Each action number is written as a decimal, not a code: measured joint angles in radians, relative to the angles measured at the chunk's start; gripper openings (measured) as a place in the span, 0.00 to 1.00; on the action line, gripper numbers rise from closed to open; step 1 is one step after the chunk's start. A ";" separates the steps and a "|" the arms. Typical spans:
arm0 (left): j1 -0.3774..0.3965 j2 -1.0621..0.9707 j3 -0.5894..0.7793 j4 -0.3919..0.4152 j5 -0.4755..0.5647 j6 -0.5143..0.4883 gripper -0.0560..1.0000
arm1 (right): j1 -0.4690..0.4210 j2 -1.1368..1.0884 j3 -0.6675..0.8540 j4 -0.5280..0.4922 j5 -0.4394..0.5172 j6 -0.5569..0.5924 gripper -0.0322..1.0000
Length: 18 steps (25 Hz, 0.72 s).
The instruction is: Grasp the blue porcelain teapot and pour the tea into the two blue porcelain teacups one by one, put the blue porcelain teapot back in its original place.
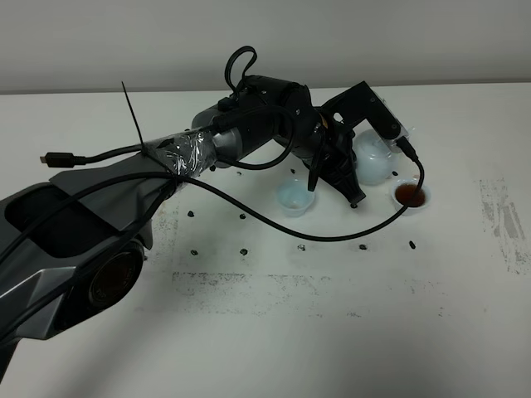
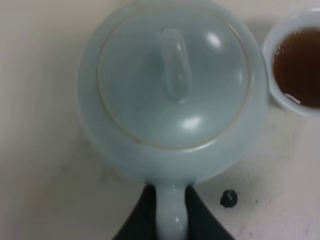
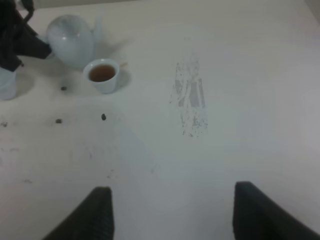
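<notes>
A: What is seen of the teapot?

B: A round-bellied, glossy, pale blue pot is seen upright toward the far edge of the white desk, right of its middle. Its loop handle is clamped between the dark fingers of the left claw.

A: And the cups?

B: Two small, handleless, glazed bowls are made out. The filled cup, holding brown tea, is set just beside the pot, toward the desk's right edge. The empty cup is set on the pot's other side, near the claw.

A: What is given by one view and not another?

B: The oblong lid knob and the lid's seam are shown from the left wrist alone. The thin spout is best shown from the right wrist, where the right claw is seen with its fingers spread apart above scuffed, speckled desk.
</notes>
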 joint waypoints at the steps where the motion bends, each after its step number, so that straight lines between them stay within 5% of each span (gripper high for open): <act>1: 0.000 0.003 0.000 0.001 0.004 0.000 0.12 | 0.000 0.000 0.000 0.000 0.000 0.000 0.55; 18: 0.003 -0.177 0.000 0.056 0.162 -0.025 0.12 | 0.000 0.000 0.000 0.000 0.000 0.000 0.55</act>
